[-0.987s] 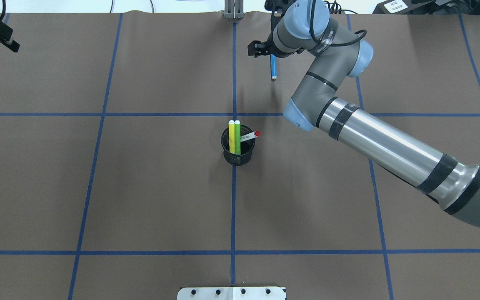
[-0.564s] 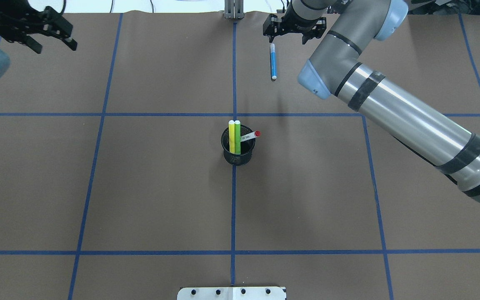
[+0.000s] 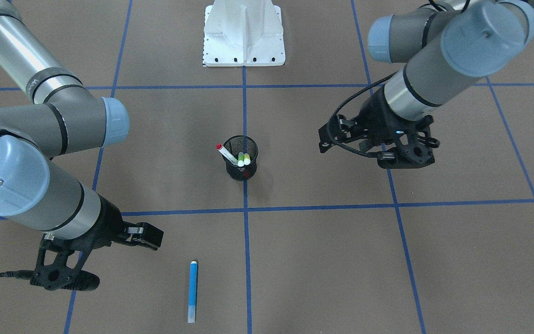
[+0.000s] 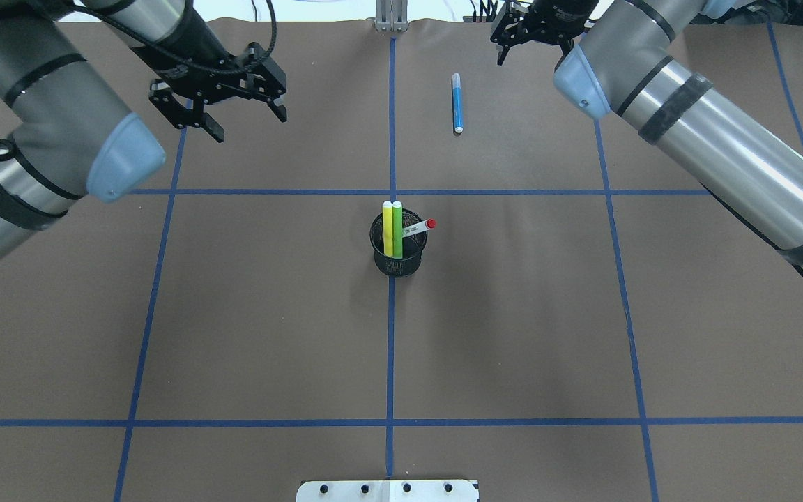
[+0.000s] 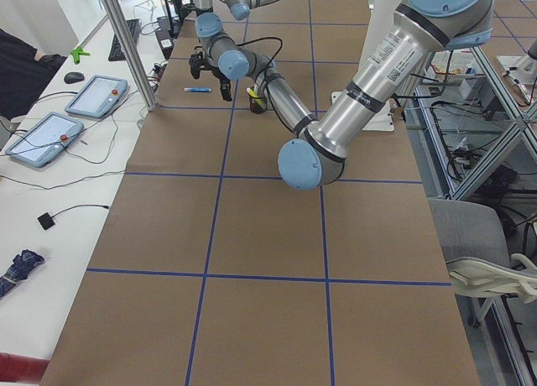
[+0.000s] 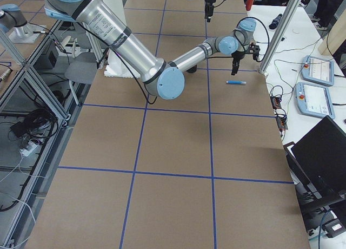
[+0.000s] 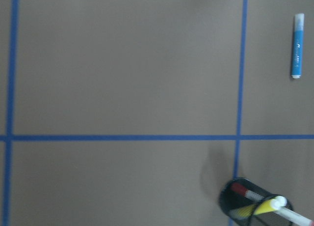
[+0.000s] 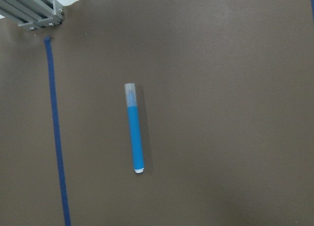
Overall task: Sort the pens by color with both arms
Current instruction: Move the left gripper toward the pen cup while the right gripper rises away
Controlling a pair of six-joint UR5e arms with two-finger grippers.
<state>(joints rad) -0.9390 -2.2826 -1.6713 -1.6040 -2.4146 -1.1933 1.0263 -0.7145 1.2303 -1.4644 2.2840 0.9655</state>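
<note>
Overhead, the blue pen (image 4: 456, 103) lies along 12-to-6, clear cap toward 12. Left fingers (image 4: 210, 129) and right fingers (image 3: 149, 237) gape empty.

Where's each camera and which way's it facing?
Front: opposite, facing the robot; grey-silver left arm, right arm.
Overhead: behind it, looking down; both arms.
Left side: table's end; left arm nearest.
Right side: other end; right arm nearest.
Left wrist: down at black mesh cup; no body.
Right wrist: down at slim blue marker pen, also overhead; no body.

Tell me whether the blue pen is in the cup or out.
Out. The blue pen lies flat on the table, well apart from the mesh cup.
</note>
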